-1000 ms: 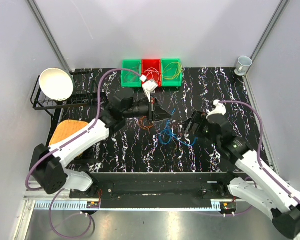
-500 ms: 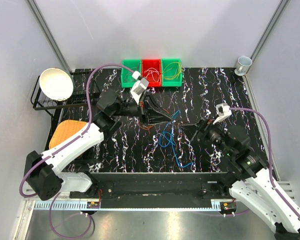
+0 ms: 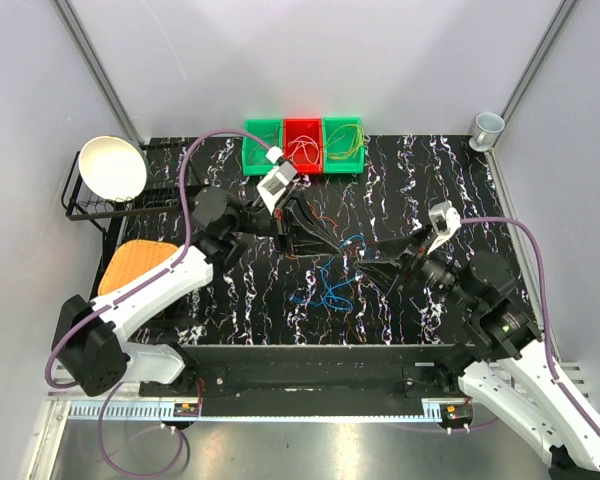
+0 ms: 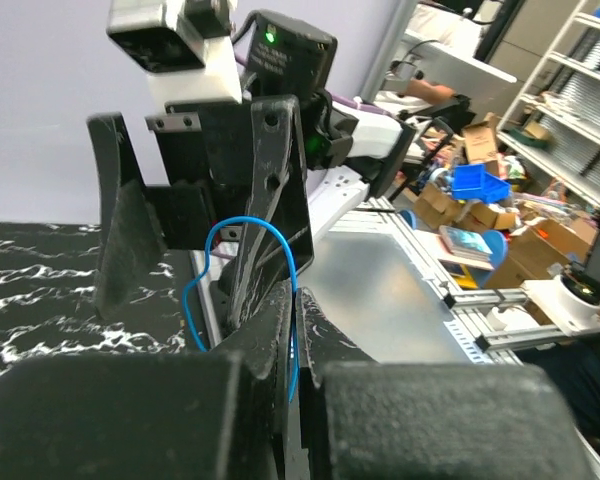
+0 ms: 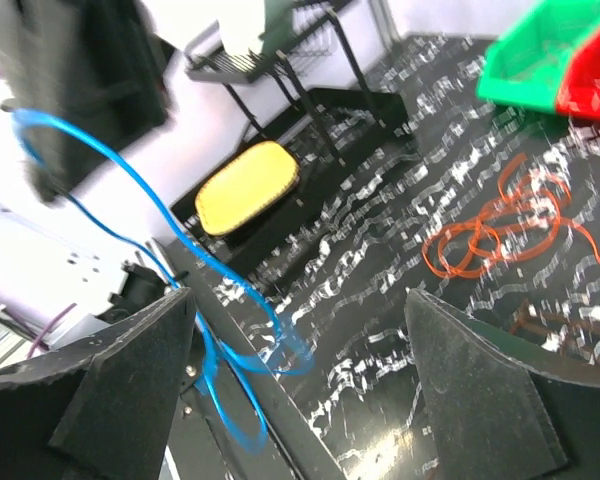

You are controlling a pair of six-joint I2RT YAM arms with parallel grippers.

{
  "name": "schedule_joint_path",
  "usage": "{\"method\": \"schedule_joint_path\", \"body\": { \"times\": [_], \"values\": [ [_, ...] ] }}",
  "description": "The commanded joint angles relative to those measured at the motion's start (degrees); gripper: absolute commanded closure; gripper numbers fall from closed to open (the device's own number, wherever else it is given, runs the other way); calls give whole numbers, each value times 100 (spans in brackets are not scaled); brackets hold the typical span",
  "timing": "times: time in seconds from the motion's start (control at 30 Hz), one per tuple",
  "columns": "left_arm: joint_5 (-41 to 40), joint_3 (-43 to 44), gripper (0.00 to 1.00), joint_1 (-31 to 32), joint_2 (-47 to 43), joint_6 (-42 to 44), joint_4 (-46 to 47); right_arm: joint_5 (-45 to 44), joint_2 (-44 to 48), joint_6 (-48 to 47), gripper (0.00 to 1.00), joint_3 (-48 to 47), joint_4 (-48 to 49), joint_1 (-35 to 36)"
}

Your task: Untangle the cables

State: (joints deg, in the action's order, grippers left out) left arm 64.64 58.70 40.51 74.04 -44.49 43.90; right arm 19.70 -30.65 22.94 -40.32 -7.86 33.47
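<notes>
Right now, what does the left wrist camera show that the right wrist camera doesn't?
Only the left wrist view shows the left hand pinched shut on the thin blue wire loop, plus cluttered shelves beyond the rig. Only the right wrist view shows orange wire coils on the black marbled table, a flat yellow pad, a green plastic bin and a red plastic bin. Both show that blue wire and the open right hand.

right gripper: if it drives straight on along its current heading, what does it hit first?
Most likely the blue cable, which hangs across the gap ahead of the right gripper and its open fingers. Just past it is the left gripper, shut on that same cable. The wrist view is blurred, so depth is unclear.
</notes>
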Motion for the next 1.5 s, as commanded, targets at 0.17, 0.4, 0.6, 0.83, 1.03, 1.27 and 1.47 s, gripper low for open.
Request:
{"method": "schedule_joint_path", "body": {
  "times": [0.17, 0.4, 0.6, 0.83, 1.03, 1.27, 1.47],
  "values": [
    [321, -60, 97, -17, 444, -1465, 2210, 877, -591, -70, 30, -565, 742, -16],
    [277, -86, 96, -140, 524, -1299, 1930, 878, -538, -70, 79, -574, 742, -16],
    [-47, 10, 75, -342, 410, -502, 216, 693, -503, -62, 100, -609, 619, -8],
    [-3656, 1327, 8, -289, 14, 2383, -5801, -588, -810, -18, 100, -951, 66, -16],
    [-6399, 1383, 2, -289, -503, 2112, -7764, -1626, -1363, 114, 100, -1267, -128, -8],
    [-7693, 337, 1, -272, -1943, 2049, -8933, -2453, -2697, 53, 100, -2137, -128, -16],
    [-8045, -833, 1, -228, -2710, 1980, -9048, -2839, -3709, -518, 100, -3025, -93, -8]
  ]
}}
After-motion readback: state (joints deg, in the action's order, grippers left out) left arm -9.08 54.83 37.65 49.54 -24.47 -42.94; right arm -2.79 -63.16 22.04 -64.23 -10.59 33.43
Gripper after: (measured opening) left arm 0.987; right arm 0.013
